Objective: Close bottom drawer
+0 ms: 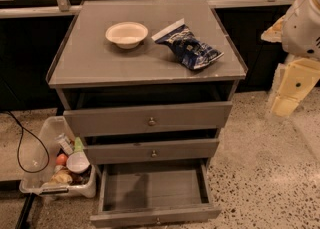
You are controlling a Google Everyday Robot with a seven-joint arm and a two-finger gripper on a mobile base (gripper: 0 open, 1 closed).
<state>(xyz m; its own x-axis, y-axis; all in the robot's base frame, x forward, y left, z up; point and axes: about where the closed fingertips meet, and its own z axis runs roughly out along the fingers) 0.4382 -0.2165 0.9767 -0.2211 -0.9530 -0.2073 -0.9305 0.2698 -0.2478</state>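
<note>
You had the pincer (292, 90) up at the right edge of view, well apart from the grey table (90, 60) & well above its top, clear of all three drawers. You couldn't tell whether it was wide or narrow; only cream & white arm parts showed there. The bottom drawer (155, 190) stood pulled far out at the foot of the table, its bare grey inside facing up, its narrow front w/ a small round knob right at the lower edge of view. Above it the middle drawer (152, 151) & the top drawer sat nearly in, each w/ a dark gap over its front. On the table top you had a white bowl (126, 34), upright, left of centre, & a crumpled blue snack bag (187, 44) just beside it on the right. On the speckled floor (260, 173) at the table's lower left sat a clear plastic bin (42, 145) w/ bottles & misc. items inside, & a black cable (22, 143) looped across its left side.
</note>
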